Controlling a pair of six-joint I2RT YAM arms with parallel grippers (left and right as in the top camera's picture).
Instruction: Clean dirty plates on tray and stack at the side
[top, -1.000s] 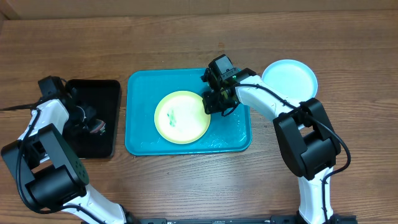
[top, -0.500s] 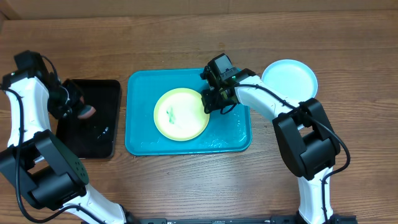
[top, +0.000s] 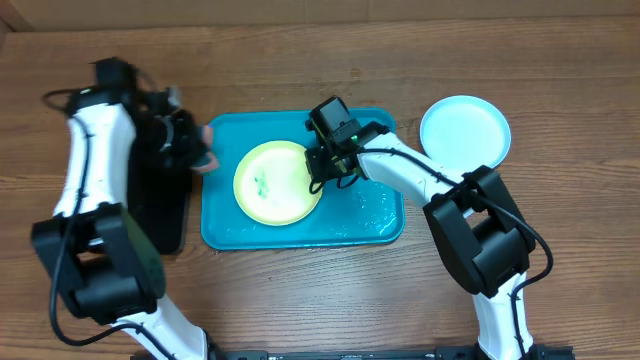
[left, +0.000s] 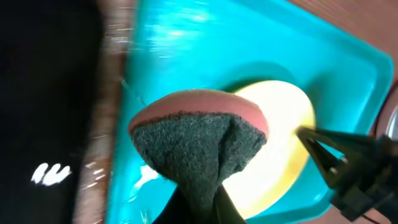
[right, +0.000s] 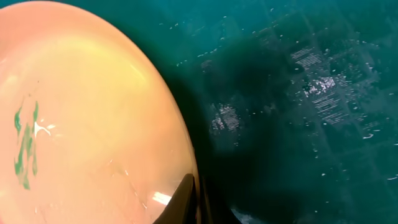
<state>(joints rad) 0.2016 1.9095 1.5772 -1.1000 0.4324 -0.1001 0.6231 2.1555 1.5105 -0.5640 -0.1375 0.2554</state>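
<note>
A yellow-green plate (top: 278, 182) with teal smears lies on the turquoise tray (top: 380, 215). My right gripper (top: 322, 172) is shut on the plate's right rim; in the right wrist view the fingers (right: 194, 196) pinch the plate's edge (right: 93, 118). My left gripper (top: 198, 155) is shut on a pink-backed dark green scouring sponge (left: 199, 140) and holds it over the tray's left edge (left: 155, 62), next to the plate (left: 286, 130). A pale blue plate (top: 465, 130) lies on the table to the right of the tray.
A narrow black tray (top: 165, 215) lies left of the turquoise tray, partly under my left arm. Water drops lie on the turquoise tray's floor (right: 323, 87). The wooden table's far edge runs along the top.
My left arm has swung from the black tray rightwards to the turquoise tray's left edge, carrying the sponge. My right gripper has dragged the yellow-green plate a little to the left.
</note>
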